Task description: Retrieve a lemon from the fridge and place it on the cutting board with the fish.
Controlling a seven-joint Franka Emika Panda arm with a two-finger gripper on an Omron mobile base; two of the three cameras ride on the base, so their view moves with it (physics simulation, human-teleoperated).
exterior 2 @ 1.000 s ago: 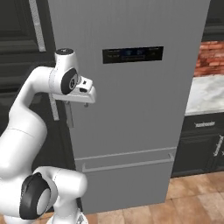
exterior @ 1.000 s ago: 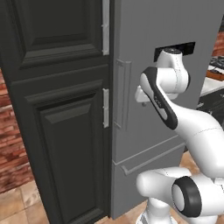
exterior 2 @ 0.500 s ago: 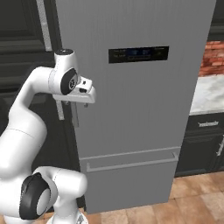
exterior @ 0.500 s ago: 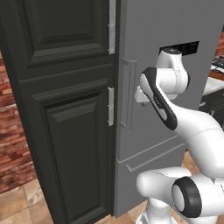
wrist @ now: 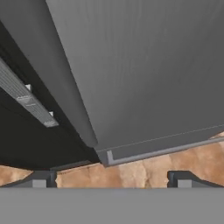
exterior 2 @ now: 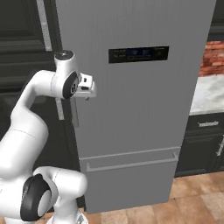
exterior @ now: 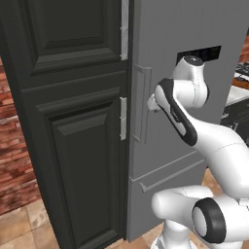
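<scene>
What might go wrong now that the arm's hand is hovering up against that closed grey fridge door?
The open gripper sits close to the tall matte-grey fridge, whose door is closed, so the lemon cannot be reached yet. Its fingertips may miss the long grey vertical handle and slide along the flat door. The black panelled cabinet stands right beside that handle, so the hand could knock its silver handle.
</scene>
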